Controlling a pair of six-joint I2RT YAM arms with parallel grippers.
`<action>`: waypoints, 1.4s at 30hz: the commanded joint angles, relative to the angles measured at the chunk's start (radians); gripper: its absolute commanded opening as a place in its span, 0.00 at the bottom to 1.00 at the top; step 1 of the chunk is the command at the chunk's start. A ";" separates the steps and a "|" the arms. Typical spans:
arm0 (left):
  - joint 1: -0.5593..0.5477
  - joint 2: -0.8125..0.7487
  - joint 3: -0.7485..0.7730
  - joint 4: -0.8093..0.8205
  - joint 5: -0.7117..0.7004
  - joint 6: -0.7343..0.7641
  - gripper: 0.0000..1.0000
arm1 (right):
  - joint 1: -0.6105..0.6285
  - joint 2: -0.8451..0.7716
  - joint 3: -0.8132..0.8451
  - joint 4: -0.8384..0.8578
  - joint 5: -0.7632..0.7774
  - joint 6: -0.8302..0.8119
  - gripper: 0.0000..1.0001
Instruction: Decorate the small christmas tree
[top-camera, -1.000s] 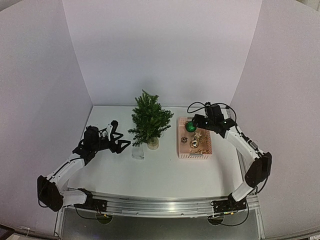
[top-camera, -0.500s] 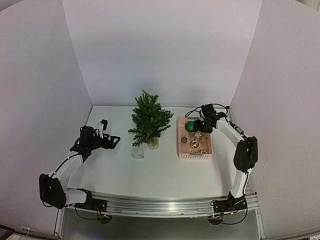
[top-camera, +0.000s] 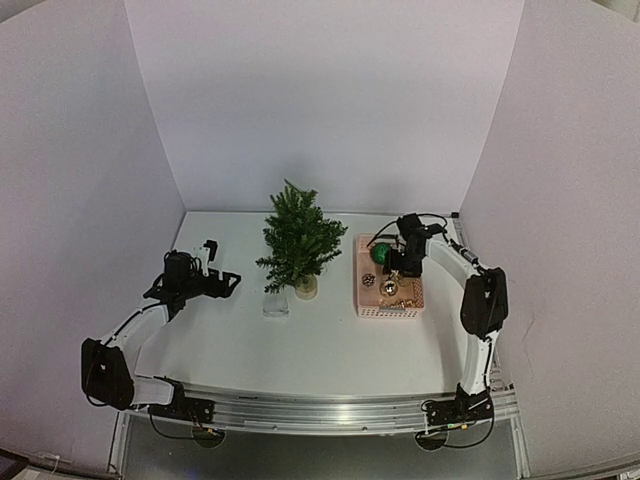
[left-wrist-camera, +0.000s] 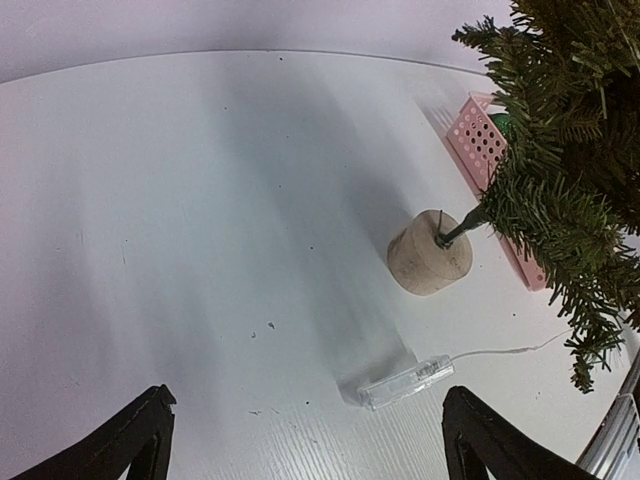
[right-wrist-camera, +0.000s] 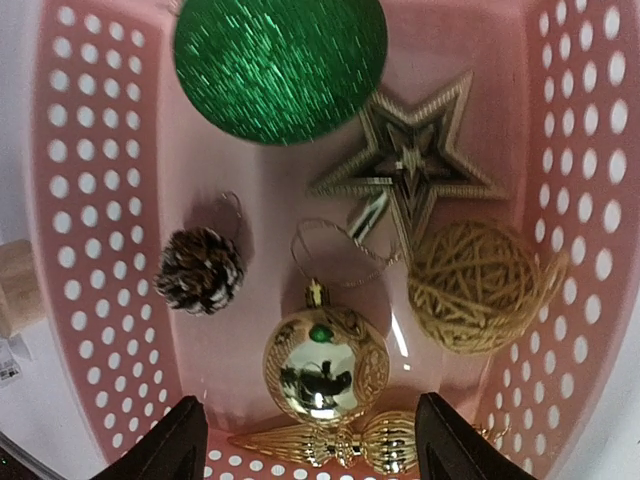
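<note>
I see no ornament yet on the small dark green artificial fir tree (top-camera: 298, 240), mid-table. My right gripper (right-wrist-camera: 315, 435) gapes over the pink plastic basket (right-wrist-camera: 70, 250) at its three o'clock; left gripper (left-wrist-camera: 305, 420) splayed, empty.

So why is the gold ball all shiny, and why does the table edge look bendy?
Right wrist view: the gold bauble works like a mirror, so it reflects its surroundings. Left wrist view: the wide lens curves the far edge of the table, and soft grey shadows fall across it.
</note>
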 joint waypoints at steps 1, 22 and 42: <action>0.006 -0.008 0.026 0.060 -0.022 0.010 0.93 | 0.041 -0.019 -0.050 -0.052 -0.002 0.072 0.78; 0.007 -0.045 -0.027 0.144 -0.087 -0.002 0.94 | 0.054 0.129 0.035 -0.042 0.052 0.132 0.67; 0.017 -0.037 -0.017 0.186 -0.093 0.043 0.94 | 0.054 -0.029 0.001 -0.044 -0.010 0.075 0.46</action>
